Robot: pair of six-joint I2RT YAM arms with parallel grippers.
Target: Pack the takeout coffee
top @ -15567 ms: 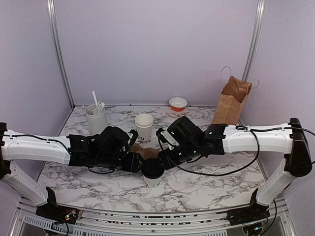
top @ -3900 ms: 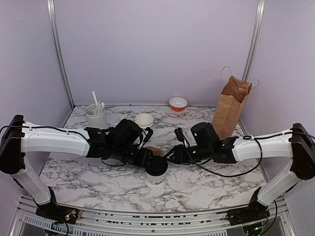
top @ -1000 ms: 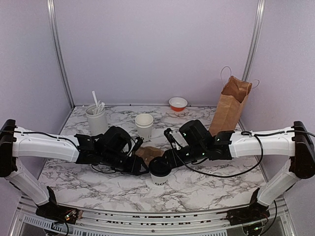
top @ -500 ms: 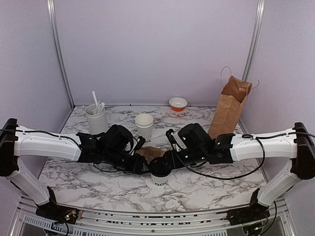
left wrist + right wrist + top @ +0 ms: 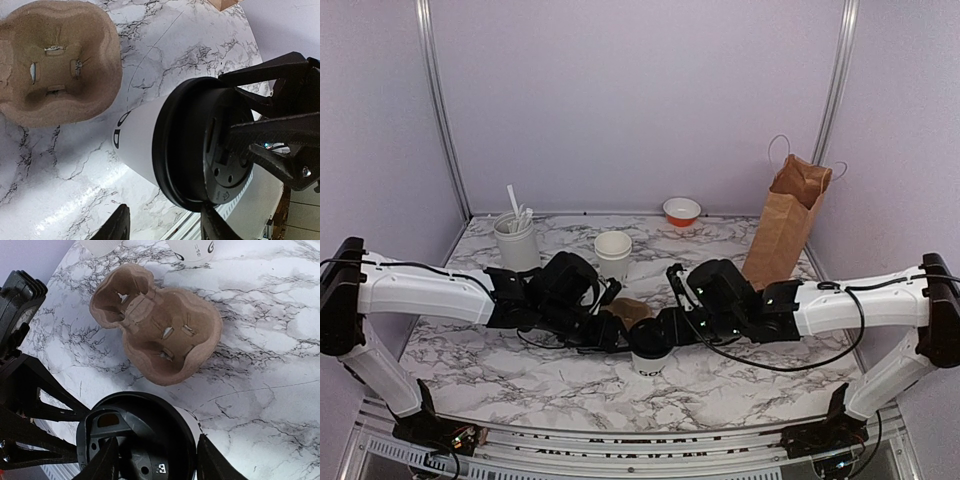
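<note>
The takeout coffee [image 5: 650, 352], a white cup with a black lid and dark lettering, stands on the marble table in front of the brown pulp cup carrier [image 5: 628, 310]. My left gripper [image 5: 618, 338] is at its left side, open. In the left wrist view the cup [image 5: 150, 145] lies beyond the fingertips, with bare table between them and one tip at the lid's rim. My right gripper [image 5: 157, 460] sits over the lid [image 5: 145, 430], open. One of its fingers lies across the lid's top and the other beside the rim.
A brown paper bag [image 5: 788, 215] stands open at the back right. A lidless white cup [image 5: 613, 250] is behind the carrier. A utensil holder [image 5: 516, 240] is at the back left and an orange-rimmed bowl [image 5: 681, 210] at the back wall.
Both arms have shifted to the right with the cup, the left arm reaching further right. The cup has shifted slightly to the right.
</note>
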